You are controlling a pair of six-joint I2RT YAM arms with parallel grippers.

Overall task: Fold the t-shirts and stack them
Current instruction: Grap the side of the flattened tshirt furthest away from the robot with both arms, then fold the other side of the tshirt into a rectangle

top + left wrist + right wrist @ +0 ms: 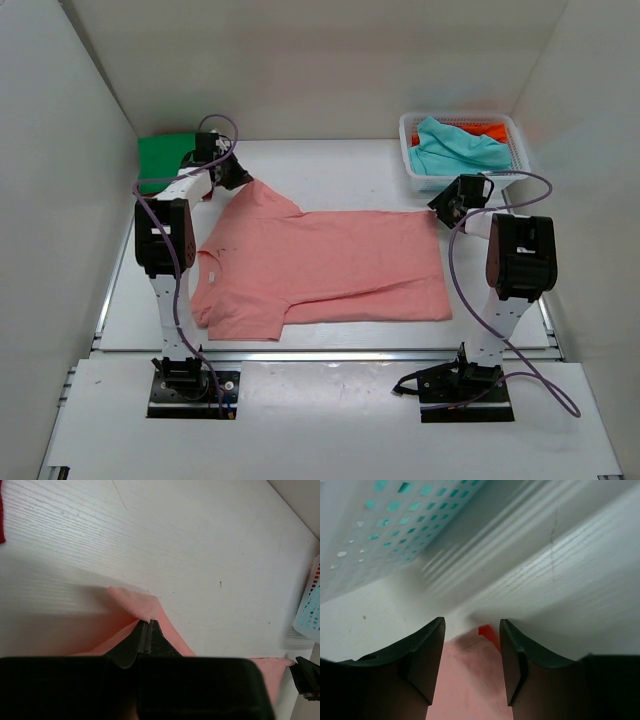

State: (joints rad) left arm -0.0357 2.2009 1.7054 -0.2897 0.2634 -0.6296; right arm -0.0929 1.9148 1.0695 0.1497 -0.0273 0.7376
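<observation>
The salmon-pink t-shirt (320, 270) lies spread flat across the middle of the table (330, 165), collar toward the left edge and hem toward the right edge. The left gripper (236, 178) is clamped tight on the shirt's far sleeve, holding up a small peak of cloth. The right gripper (447, 205) sits at the shirt's far right corner, its 2 fingers (427, 655) apart with pink cloth lying loose between them. A green t-shirt (165, 157) rests in the far left corner. A teal t-shirt (455, 148) and an orange t-shirt (490, 130) lie in the white basket (412, 168) at the far right corner.
</observation>
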